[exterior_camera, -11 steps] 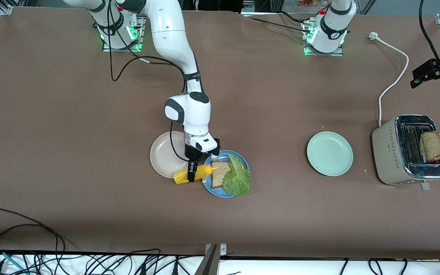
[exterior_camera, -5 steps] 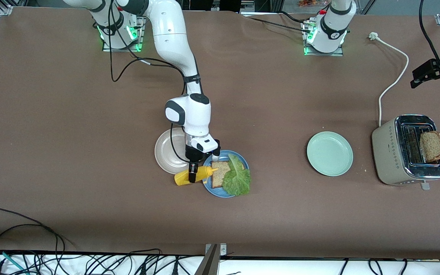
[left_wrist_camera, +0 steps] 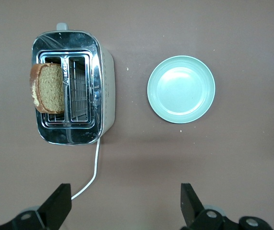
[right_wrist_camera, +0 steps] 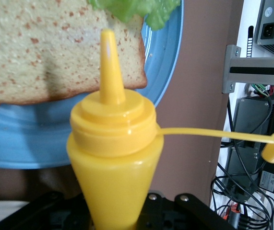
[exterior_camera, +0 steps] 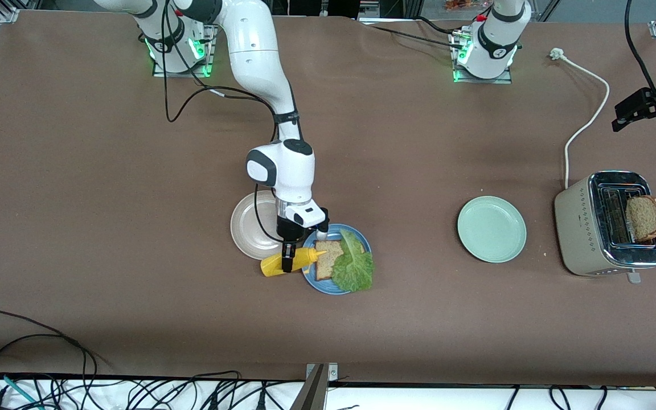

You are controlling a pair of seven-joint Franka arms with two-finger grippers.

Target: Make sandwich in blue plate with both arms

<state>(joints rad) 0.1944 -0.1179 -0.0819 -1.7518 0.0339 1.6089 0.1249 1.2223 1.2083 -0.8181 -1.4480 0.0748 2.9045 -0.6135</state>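
Mustard mess is my main worry here: the right gripper [exterior_camera: 288,257] is clamped on a yellow bottle [exterior_camera: 286,261] with the cap flipped off, and the nozzle [right_wrist_camera: 111,67] sits tipped over the edge of the bread [exterior_camera: 328,257] on the blue plate [exterior_camera: 318,282]. Squeeze too hard and it probably floods the slice or squirts onto the counter [exterior_camera: 134,199]; if the soft bottle slips in the grip, it could drop on the plate and shove the lettuce [exterior_camera: 353,267] off, which already hangs over the rim. The plate itself lies mid-counter, just beside a beige plate [exterior_camera: 248,228] toward the right arm's end. The right arm reaches down from its base with the wrist tilted at a slant to the counter, the bottle held sideways over the plate's edge. The left gripper [left_wrist_camera: 125,206] hangs high with jaws spread wide and empty, looking down on the toaster [exterior_camera: 607,225] and a mint plate [exterior_camera: 491,229]; that arm just waits. The second slice [exterior_camera: 645,217] is still sticking out of the toaster, so I'd say the sandwich is about half built.
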